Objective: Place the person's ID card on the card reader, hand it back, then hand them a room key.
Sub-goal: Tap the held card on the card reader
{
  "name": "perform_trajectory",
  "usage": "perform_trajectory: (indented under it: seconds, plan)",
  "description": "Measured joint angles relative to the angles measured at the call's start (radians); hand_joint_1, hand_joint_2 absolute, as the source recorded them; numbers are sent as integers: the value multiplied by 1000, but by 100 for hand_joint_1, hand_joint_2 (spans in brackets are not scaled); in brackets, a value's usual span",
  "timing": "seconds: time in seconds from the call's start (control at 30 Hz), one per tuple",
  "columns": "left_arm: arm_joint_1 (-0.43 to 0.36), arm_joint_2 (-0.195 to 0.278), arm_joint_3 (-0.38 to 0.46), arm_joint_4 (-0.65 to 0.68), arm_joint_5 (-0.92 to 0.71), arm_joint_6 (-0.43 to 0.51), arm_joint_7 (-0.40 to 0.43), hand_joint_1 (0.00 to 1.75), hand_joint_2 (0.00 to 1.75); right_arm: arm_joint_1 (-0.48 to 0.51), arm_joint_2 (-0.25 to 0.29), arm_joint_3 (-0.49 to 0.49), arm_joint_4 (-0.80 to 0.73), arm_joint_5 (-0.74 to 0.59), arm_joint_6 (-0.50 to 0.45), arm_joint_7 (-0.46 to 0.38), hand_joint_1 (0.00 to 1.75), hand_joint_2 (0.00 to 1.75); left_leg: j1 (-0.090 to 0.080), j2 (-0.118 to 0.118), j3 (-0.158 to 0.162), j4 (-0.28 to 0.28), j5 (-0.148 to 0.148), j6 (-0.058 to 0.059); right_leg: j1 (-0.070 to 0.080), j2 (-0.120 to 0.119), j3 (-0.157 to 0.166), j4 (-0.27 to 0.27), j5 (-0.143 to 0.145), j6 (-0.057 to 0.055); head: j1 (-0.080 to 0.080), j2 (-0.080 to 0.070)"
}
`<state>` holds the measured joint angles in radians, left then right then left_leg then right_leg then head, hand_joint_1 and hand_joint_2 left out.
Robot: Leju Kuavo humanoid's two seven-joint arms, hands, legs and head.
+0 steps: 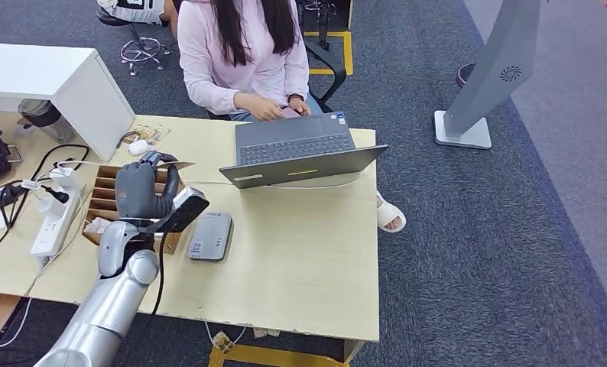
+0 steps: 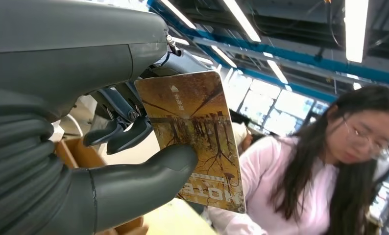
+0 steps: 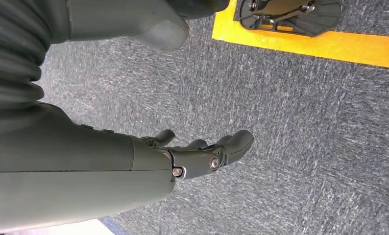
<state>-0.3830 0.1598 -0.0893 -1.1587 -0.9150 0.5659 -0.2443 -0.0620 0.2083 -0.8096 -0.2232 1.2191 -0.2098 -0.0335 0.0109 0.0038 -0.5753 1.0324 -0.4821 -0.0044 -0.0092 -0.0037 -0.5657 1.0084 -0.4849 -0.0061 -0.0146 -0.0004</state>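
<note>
My left hand (image 1: pixel 142 191) is raised over the left side of the desk, above a cardboard card box (image 1: pixel 102 197). It pinches a brown-and-gold room key card (image 2: pixel 195 137) between thumb (image 2: pixel 148 171) and fingers; the card's edge (image 1: pixel 170 163) shows at the top of the hand. The grey card reader (image 1: pixel 211 236) lies flat on the desk just right of that hand, with nothing on it. A person in a pink top (image 1: pixel 243 53) sits across the desk, both hands at a laptop (image 1: pixel 300 149). My right hand (image 3: pixel 197 154) hangs over grey carpet, fingers loosely extended and holding nothing.
A white power strip (image 1: pixel 54 214) with cables lies at the desk's left edge. A white cabinet (image 1: pixel 48 84) stands at the back left. A grey kiosk stand (image 1: pixel 488 84) is on the carpet to the right. Bare desktop (image 1: pixel 308 245) lies right of the reader.
</note>
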Motion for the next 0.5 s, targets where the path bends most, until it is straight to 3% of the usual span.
perform_trajectory:
  seconds: [0.27,0.5]
  plan:
    - [90,19,-59,-30,-81,-44,47,175,175,10,0,0,0,-8,0,-3,0,175,0,0,0,0,0,0,0,0,0,0,0,0,0,0]
    - [122,39,-78,-41,-142,-64,88,175,175,12,0,0,-2,-15,0,-5,0,175,0,1,0,0,0,0,0,0,0,0,0,0,0,0]
